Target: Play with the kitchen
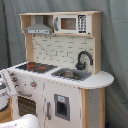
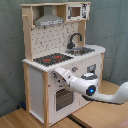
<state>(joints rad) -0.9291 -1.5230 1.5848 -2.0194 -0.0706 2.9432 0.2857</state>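
The kitchen [image 1: 60, 85] [image 2: 60, 60] stands upright in both exterior views, white and light wood, with a black-red stovetop [image 1: 36, 66], black faucet [image 1: 83, 59] over the sink, grey hood [image 2: 49, 21] and closed oven door [image 2: 62, 97].

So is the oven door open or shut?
Shut. In the second exterior view the oven door lies flush with the kitchen front, and the gripper is up by the knobs.
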